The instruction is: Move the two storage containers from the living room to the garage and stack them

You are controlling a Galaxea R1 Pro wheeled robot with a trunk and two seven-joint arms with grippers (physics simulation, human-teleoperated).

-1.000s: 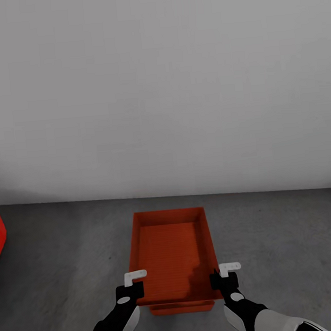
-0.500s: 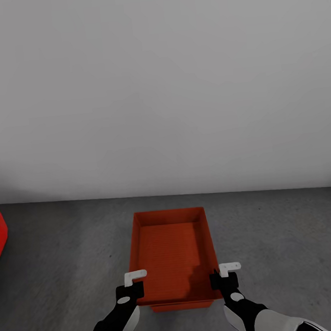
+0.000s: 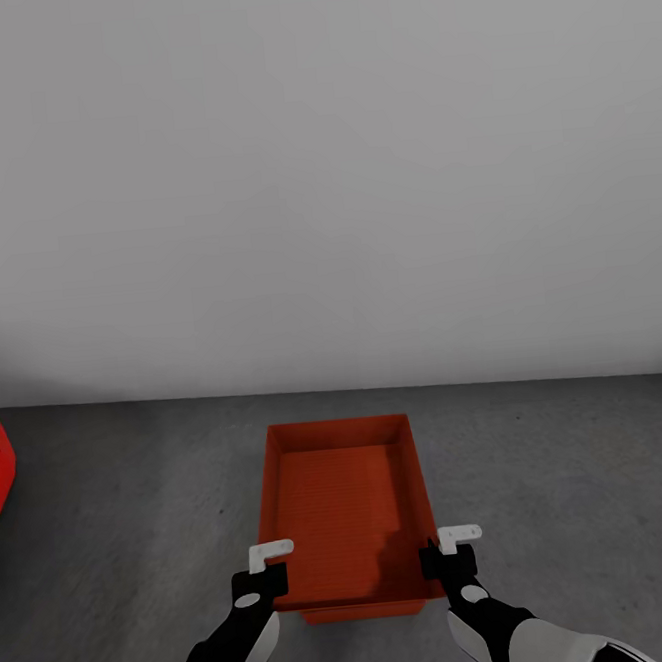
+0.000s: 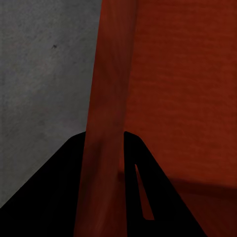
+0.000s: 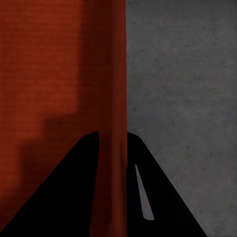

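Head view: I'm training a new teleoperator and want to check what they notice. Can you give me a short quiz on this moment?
1. True or false: the left end effector grips the far end wall of the upper storage container.
2. What shows just beneath that container's near edge? A) a second storage container B) wood planks C) a lid
3. Fill in: the right end effector is clamped on the container's ___ side wall.

Key: 1 false, it grips the left side wall near the near end; 2 A; 3 right.

my left gripper (image 3: 271, 567): black body, white angled finger tab | my right gripper (image 3: 448, 549): same | forearms: black, pale grey shells
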